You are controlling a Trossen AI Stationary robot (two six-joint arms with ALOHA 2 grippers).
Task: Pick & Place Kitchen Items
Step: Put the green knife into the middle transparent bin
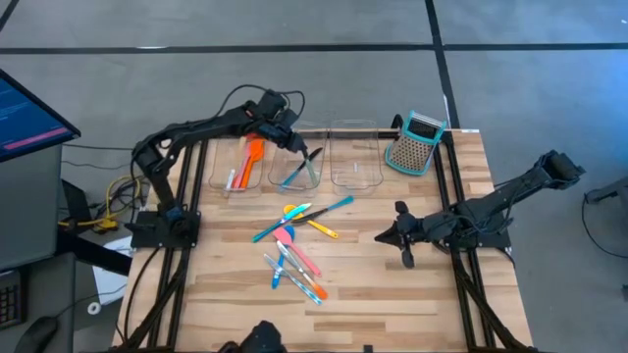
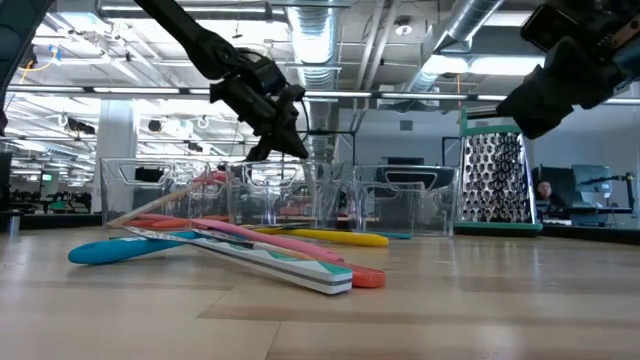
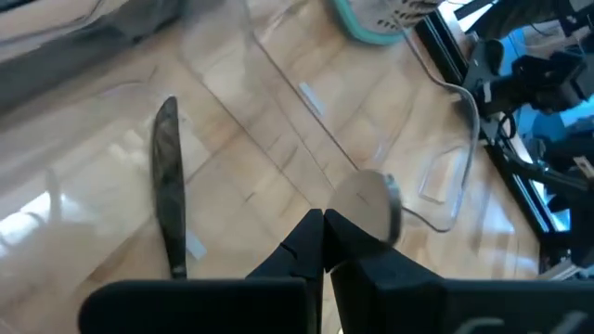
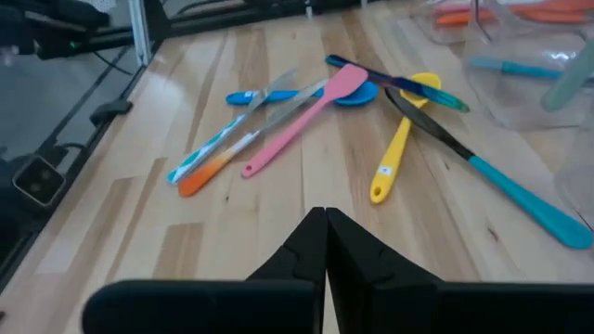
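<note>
Hovering above the middle clear plastic bin (image 1: pixel 297 162), the left gripper (image 1: pixel 312 154) has its jaws clenched on a pale green utensil; a black utensil (image 3: pixel 168 186) lies in that bin. Slim coloured plastic utensils (image 1: pixel 294 245) lie scattered mid-tabletop (image 1: pixel 392 284), orange spatulas (image 1: pixel 252 160) in the leftmost bin. The right gripper (image 1: pixel 385 236), jaws clenched empty, waits beside the scatter.

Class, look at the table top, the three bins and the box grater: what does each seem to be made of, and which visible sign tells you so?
Table top: looks like pale wood in glued strips, matte; grain lines and plank seams show.
Three bins: seemingly clear glossy plastic; the table shows through them.
Box grater: its perforated face appears to be grey metal with a teal, probably plastic, frame.
</note>
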